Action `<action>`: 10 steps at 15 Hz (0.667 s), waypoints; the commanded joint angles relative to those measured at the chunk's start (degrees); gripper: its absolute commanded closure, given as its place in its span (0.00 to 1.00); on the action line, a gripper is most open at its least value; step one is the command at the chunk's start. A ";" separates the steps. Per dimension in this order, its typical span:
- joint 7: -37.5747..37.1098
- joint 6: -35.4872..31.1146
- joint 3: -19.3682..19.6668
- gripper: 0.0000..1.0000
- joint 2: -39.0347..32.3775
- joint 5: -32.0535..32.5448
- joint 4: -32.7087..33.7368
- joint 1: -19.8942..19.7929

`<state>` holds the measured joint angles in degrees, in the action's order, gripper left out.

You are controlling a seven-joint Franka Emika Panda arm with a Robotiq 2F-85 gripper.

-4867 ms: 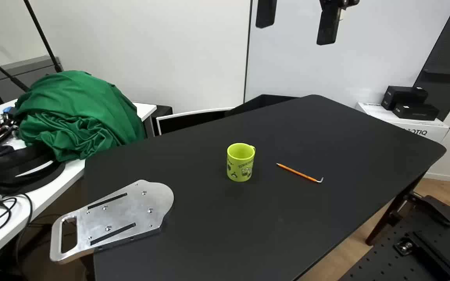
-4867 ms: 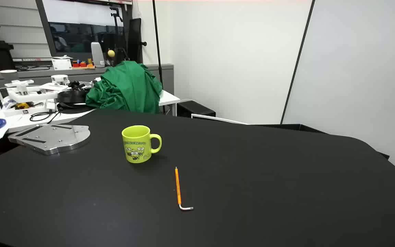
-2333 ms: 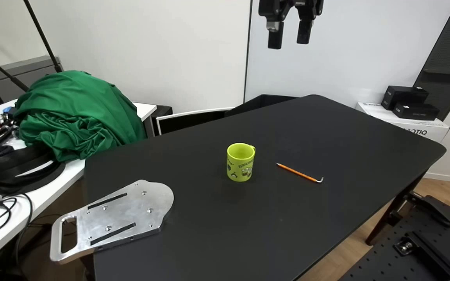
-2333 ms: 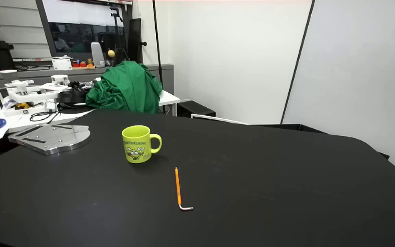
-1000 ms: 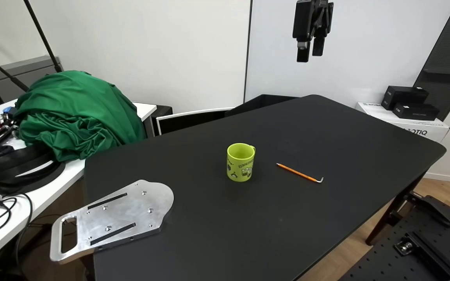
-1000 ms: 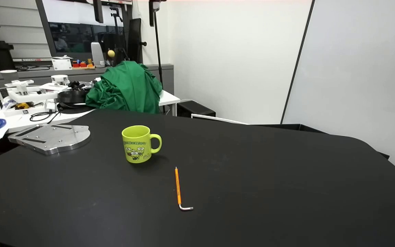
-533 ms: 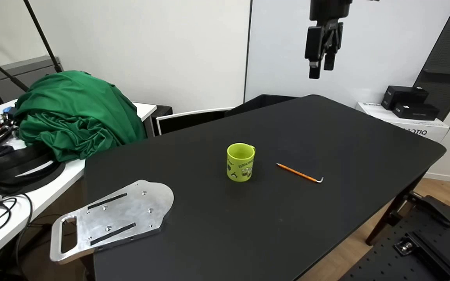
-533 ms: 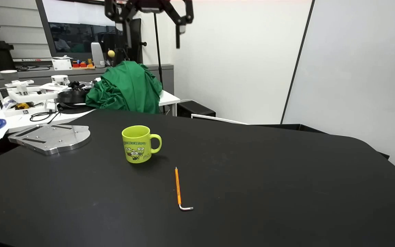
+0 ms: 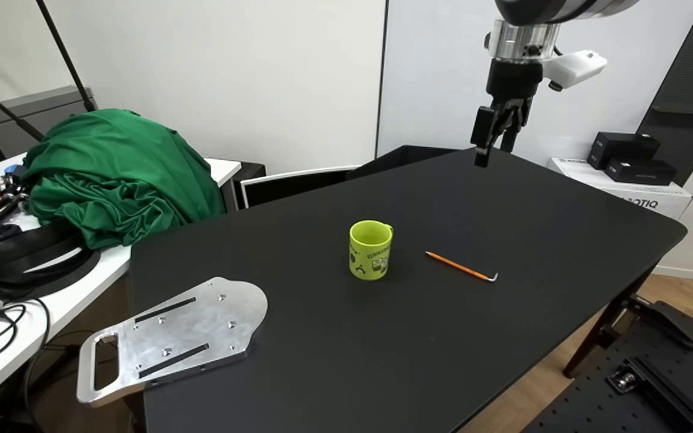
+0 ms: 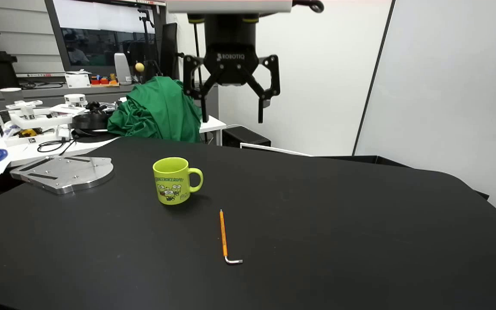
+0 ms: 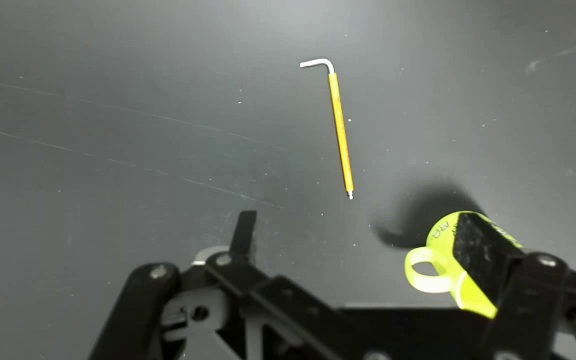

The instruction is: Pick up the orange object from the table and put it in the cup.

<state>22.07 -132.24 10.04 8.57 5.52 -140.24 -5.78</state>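
The orange object is a thin orange stick (image 9: pixel 461 266) with a bent silver end, lying flat on the black table; it also shows in an exterior view (image 10: pixel 223 234) and in the wrist view (image 11: pixel 340 132). The lime cup (image 9: pixel 361 258) stands upright with its handle toward the stick's side; it also shows in an exterior view (image 10: pixel 166 174). In the wrist view the cup (image 11: pixel 473 295) is partly hidden behind the right finger. My gripper (image 10: pixel 233 117) is open and empty, pointing down, high above the table; it also shows in an exterior view (image 9: pixel 494 151) and in the wrist view (image 11: pixel 357 216).
A silver metal plate (image 9: pixel 202 325) lies at a table edge and also shows in an exterior view (image 10: pixel 69 174). A green cloth heap (image 9: pixel 118 174) and cables lie on a white side table (image 9: pixel 43 355). The black table's edge (image 9: pixel 527 376) is some way from the stick.
My gripper has come down from above into both exterior views, still open. Over the last second it has lowered, moving rightward too in an exterior view. The stick and cup have not moved.
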 commanded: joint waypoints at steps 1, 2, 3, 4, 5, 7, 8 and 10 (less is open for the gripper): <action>-0.05 -4.87 0.08 0.00 -5.45 -1.26 0.29 -0.49; 0.66 -5.39 0.03 0.00 -7.65 -1.93 1.17 -0.52; 1.31 -5.55 -0.13 0.00 -9.49 -2.80 1.91 -0.55; 1.69 -5.78 -0.39 0.00 -11.42 -3.41 2.64 -0.62; 1.94 -5.67 -0.72 0.00 -13.08 -3.46 3.33 -0.72; 0.88 -5.82 -1.08 0.00 -10.91 -2.25 1.01 -1.09; 0.84 -5.82 -1.31 0.00 -12.43 -2.21 1.67 -1.18; 0.79 -5.82 -1.58 0.00 -14.28 -2.15 2.76 -1.27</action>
<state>23.03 -138.20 9.55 -5.77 3.19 -137.53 -5.98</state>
